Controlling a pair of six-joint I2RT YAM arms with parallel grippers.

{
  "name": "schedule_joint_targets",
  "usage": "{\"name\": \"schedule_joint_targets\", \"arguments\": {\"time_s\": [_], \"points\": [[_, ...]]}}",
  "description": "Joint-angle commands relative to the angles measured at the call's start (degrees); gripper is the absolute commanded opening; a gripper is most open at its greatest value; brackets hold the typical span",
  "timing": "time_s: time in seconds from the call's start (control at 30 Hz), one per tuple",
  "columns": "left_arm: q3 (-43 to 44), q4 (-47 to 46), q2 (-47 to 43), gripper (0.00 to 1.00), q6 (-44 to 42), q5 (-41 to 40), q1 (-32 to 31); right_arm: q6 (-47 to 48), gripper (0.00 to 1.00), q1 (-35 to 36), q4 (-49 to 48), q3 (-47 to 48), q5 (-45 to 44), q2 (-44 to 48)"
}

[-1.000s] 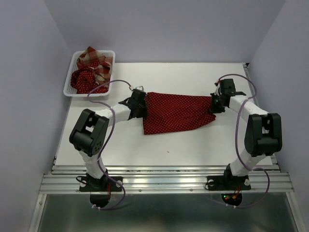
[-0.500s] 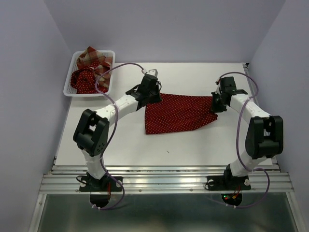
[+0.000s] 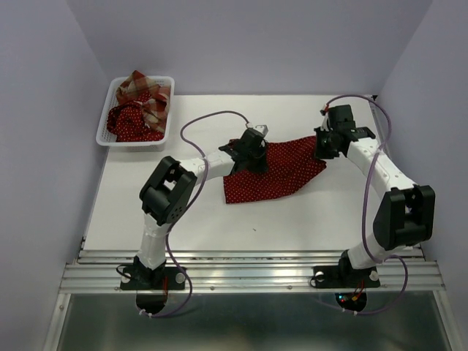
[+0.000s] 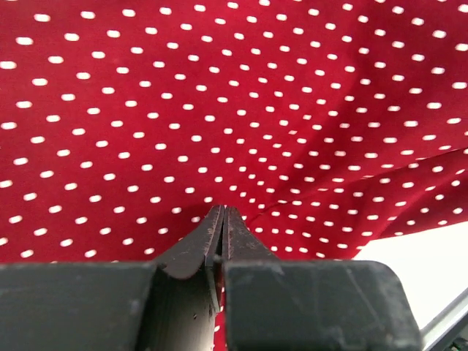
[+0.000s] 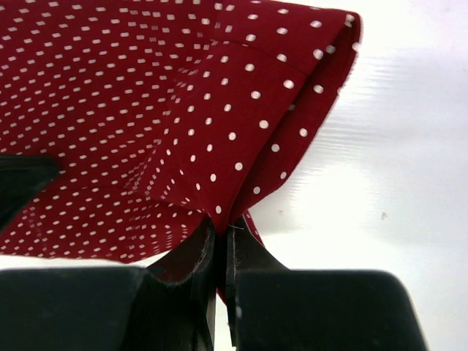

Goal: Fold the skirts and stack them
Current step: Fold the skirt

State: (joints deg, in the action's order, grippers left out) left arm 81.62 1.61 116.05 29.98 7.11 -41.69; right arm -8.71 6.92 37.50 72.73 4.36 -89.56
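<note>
While fingers (image 4: 196,247) grip middle and right end (lifted), skirt (image 3: 274,175) lies on open table (image 3: 292,219)

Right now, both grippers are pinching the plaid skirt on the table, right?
Not quite. The left gripper and right gripper pinch the dotted skirt on the table; both wrist views show white dots on red. The plaid skirt is in the basket.

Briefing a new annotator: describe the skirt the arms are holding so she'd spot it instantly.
In the middle of the white table, a dark red polka-dot skirt is pinched between the left gripper and right gripper. Unlike the other dotted skirt and the plaid skirt, bunched in the corner basket, it is spread out.
</note>
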Motion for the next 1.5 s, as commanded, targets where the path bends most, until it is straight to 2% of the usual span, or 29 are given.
{"name": "schedule_joint_targets", "arguments": {"time_s": [0.0,0.13,0.43,0.6,0.83,1.07,1.2,1.33,1.47], "points": [[-0.8,-5.8,-0.7,0.1,1.1,1.8,-0.8,-1.7,0.01,4.2,1.5,4.7,-2.7,1.7],[-1.2,-6.6,1.0,0.1,1.5,1.7,-0.8,-4.9,0.01,9.9,3.5,8.2,-7.3,0.7],[-1.7,-6.3,4.4,0.05,2.3,-0.8,-0.8,-7.6,0.0,17.9,3.4,13.4,-5.7,-1.4],[-3.6,-8.3,4.7,0.04,3.5,-0.2,-0.8,-9.0,0.0,19.4,1.3,13.6,-1.6,-1.8],[-4.9,-10.4,4.4,0.03,4.6,2.0,-0.8,-9.3,0.01,21.1,0.1,13.6,-0.4,-4.5],[-6.8,-8.7,-3.7,0.02,2.9,1.4,0.0,-8.9,0.01,21.1,1.4,13.9,-3.7,-5.8],[-8.8,-7.1,-9.3,0.03,1.7,-1.7,0.7,-8.3,0.01,21.1,2.0,13.6,-4.1,-5.5],[-12.8,-5.7,-13.6,0.03,1.2,-3.7,3.7,-7.5,0.01,21.1,2.8,13.1,-6.8,-5.1],[-16.2,-5.6,-14.2,0.02,1.6,-4.3,7.7,-6.9,0.01,21.1,3.5,13.1,-7.3,-5.2]]}}
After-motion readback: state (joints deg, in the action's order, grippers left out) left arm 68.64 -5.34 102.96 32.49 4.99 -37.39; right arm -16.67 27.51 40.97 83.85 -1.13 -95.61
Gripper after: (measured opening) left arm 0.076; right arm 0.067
